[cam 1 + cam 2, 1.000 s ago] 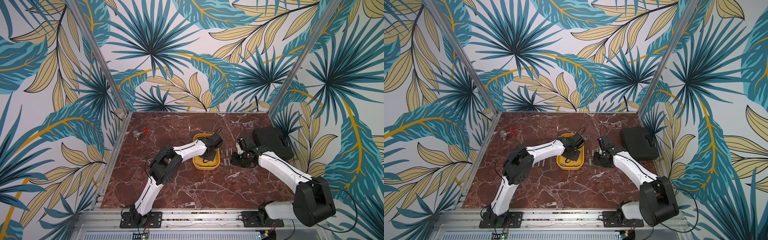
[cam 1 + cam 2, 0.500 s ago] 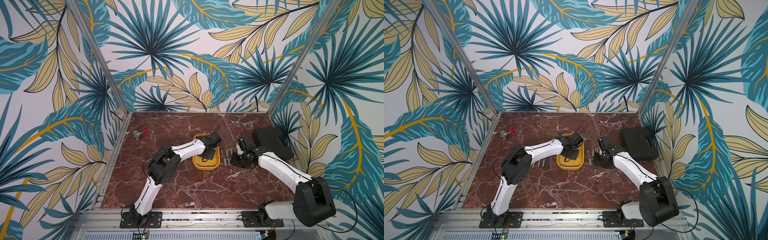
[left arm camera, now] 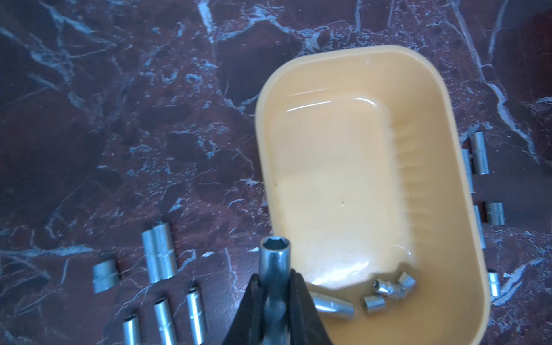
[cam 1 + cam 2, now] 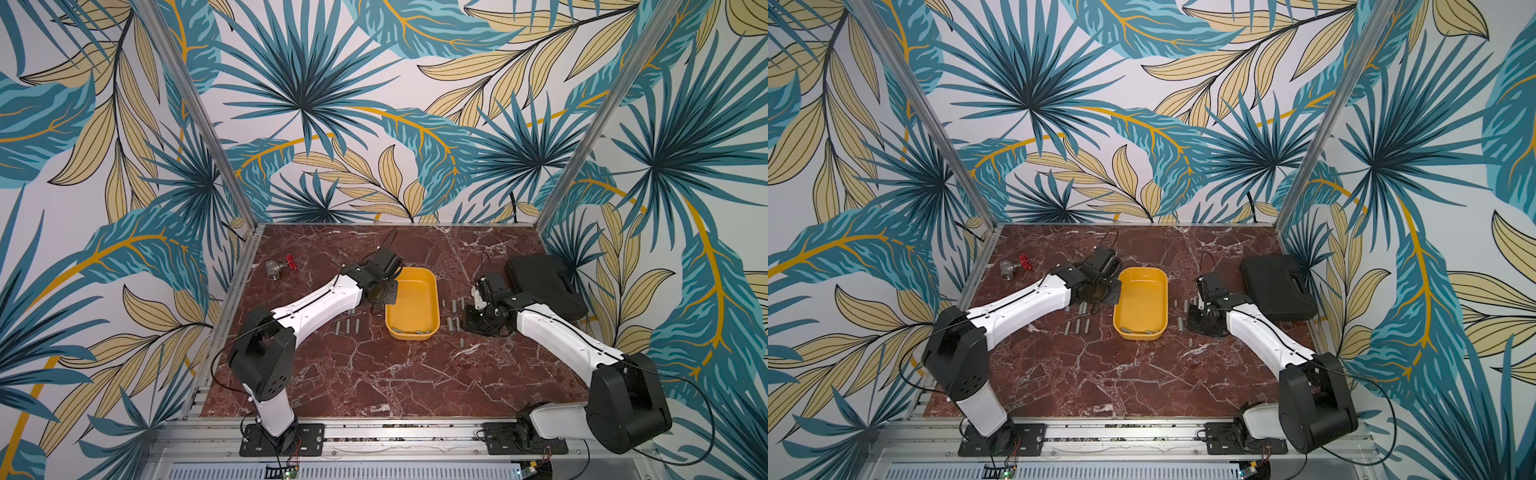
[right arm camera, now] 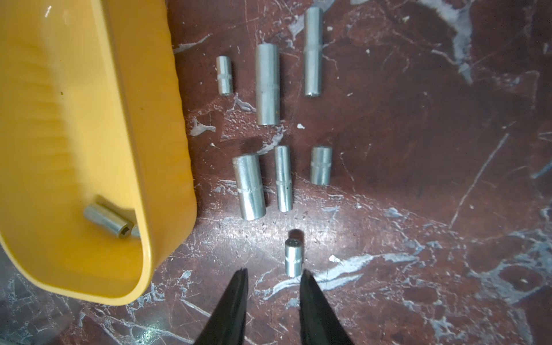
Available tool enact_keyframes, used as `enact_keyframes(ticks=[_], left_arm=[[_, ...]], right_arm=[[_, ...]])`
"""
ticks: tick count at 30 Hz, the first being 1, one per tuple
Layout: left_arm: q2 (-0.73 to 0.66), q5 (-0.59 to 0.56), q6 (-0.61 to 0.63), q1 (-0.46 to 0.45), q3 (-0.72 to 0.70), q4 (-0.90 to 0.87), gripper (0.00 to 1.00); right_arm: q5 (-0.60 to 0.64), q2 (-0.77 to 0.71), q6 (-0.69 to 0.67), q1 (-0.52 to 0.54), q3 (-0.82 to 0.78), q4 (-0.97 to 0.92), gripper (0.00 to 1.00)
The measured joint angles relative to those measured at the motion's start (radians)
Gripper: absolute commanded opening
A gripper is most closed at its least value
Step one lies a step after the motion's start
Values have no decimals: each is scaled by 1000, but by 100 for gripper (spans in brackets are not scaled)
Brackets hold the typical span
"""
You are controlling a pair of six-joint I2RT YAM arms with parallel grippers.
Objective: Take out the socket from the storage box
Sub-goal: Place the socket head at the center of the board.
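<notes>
yellow storage box [image 3: 328, 167] holds roughly four leftover sockets [image 3: 388, 289] at one end; laid-out sockets [image 3: 162, 257] line the marble top [image 3: 119, 119] on both sides. left gripper [image 3: 275, 279] is clenched on a long socket [image 3: 274, 260] just outside the rim, not yet set down. right gripper [image 5: 274, 271] gapes empty beside its row.

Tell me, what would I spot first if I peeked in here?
The bright yellow storage box sits mid-table on dark red marble, a few small sockets lying inside. Next to it the left tool pinches a shiny socket, and more sockets lie in rows on both sides.
</notes>
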Motion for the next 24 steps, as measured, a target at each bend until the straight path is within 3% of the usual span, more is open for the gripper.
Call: enact_keyframes(ticks=[13, 24], left_arm=[[-262, -16, -191, 32, -468, 31, 10], [-242, 4, -276, 32, -589, 103, 10]], right_arm=[[-42, 60, 0, 0, 0, 44, 31], [-55, 88, 0, 0, 0, 60, 31]])
